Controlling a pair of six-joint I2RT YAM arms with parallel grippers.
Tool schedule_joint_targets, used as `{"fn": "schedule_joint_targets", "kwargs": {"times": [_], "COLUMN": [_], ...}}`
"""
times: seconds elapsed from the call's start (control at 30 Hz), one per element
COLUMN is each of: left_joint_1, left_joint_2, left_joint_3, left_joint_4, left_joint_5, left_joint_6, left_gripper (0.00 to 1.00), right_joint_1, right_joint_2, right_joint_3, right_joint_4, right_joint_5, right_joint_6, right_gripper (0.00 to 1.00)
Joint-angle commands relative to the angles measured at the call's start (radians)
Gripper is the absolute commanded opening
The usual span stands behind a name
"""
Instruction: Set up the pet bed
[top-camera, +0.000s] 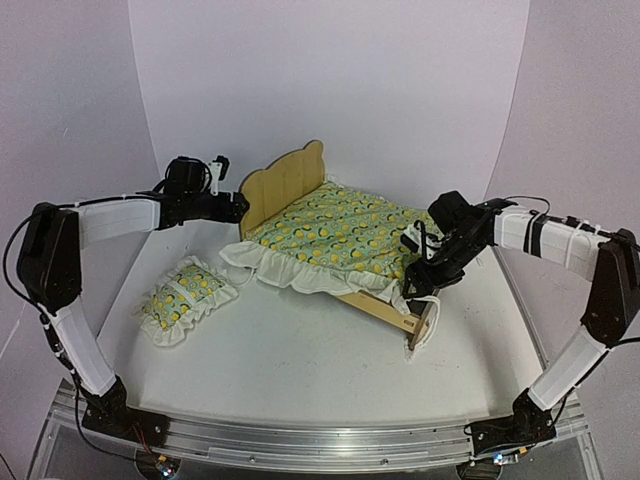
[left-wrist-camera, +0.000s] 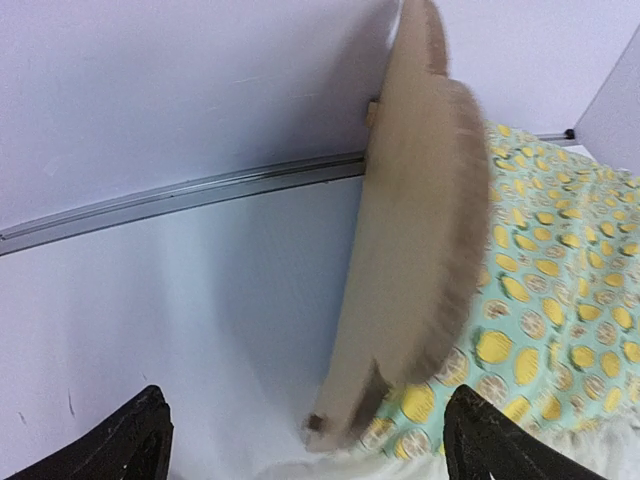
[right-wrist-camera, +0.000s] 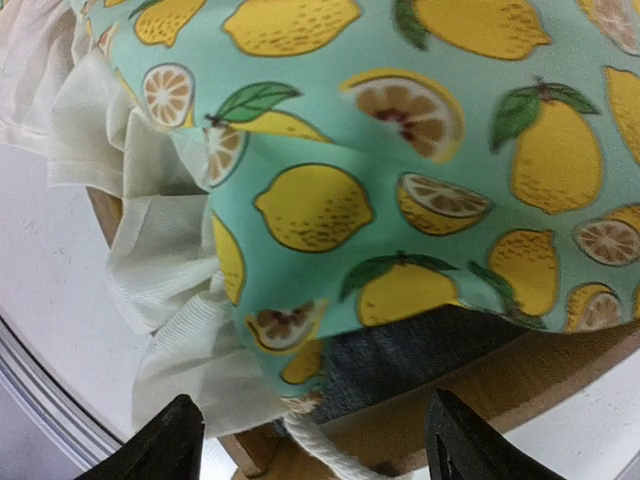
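Note:
The pet bed (top-camera: 385, 308), light plywood with a bear-ear headboard (top-camera: 283, 184), stands at the table's middle back. The lemon-patterned quilt (top-camera: 345, 233) with white ruffles lies spread over it. The matching pillow (top-camera: 186, 297) lies on the table to the bed's left. My left gripper (top-camera: 240, 207) is open and empty beside the headboard's near end; the headboard (left-wrist-camera: 420, 230) and quilt (left-wrist-camera: 545, 300) fill its wrist view. My right gripper (top-camera: 418, 290) is open over the quilt's foot corner (right-wrist-camera: 330, 200), above the dark grey base panel (right-wrist-camera: 410, 355) and wooden rail (right-wrist-camera: 520, 385).
White curved backdrop walls close in behind and at both sides. A metal rail (top-camera: 300, 440) runs along the near table edge by the arm bases. A white cord (right-wrist-camera: 320, 445) hangs at the bed's foot corner.

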Motion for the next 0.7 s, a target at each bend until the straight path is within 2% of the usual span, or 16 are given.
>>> {"fn": "schedule_joint_targets", "kwargs": {"times": [0.0, 0.07, 0.13, 0.17, 0.23, 0.3, 0.4, 0.47, 0.53, 0.63, 0.67], "left_joint_1": [-0.001, -0.007, -0.016, -0.02, -0.03, -0.047, -0.064, -0.065, -0.064, -0.064, -0.066], "left_joint_2": [-0.276, -0.366, -0.432, -0.463, -0.501, -0.536, -0.562, -0.574, -0.565, -0.548, -0.545], "left_joint_3": [-0.11, -0.182, -0.25, -0.283, -0.325, -0.365, -0.39, -0.391, -0.372, -0.339, -0.338], "left_joint_4": [-0.002, 0.011, 0.037, 0.037, 0.037, 0.091, 0.108, 0.107, 0.104, 0.091, 0.094], "left_joint_5": [0.14, 0.21, 0.265, 0.274, 0.27, 0.258, 0.211, 0.145, 0.095, 0.137, 0.159], "left_joint_6": [-0.06, -0.11, -0.147, -0.163, -0.203, -0.234, -0.243, -0.233, -0.221, -0.224, -0.227], "left_gripper": [0.95, 0.95, 0.94, 0.94, 0.93, 0.92, 0.91, 0.93, 0.94, 0.91, 0.91], "right_joint_1": [0.022, 0.026, 0.034, 0.035, 0.034, 0.005, -0.137, -0.251, -0.319, -0.356, -0.359], "right_joint_2": [0.038, 0.051, 0.052, 0.051, 0.034, -0.003, -0.097, -0.088, -0.009, 0.106, 0.145], "right_joint_3": [0.038, 0.044, 0.043, 0.043, 0.048, 0.063, 0.048, 0.043, 0.088, 0.16, 0.195], "right_joint_4": [0.025, 0.029, 0.033, 0.034, 0.038, 0.039, 0.083, 0.122, 0.124, 0.122, 0.123], "right_joint_5": [-0.087, -0.106, -0.112, -0.091, 0.085, 0.245, 0.322, 0.278, 0.28, 0.276, 0.269], "right_joint_6": [-0.053, -0.045, -0.041, -0.021, 0.099, 0.223, 0.387, 0.439, 0.492, 0.546, 0.555], "right_gripper": [0.7, 0.6, 0.56, 0.57, 0.74, 0.84, 0.98, 0.98, 0.96, 0.93, 0.88]}}
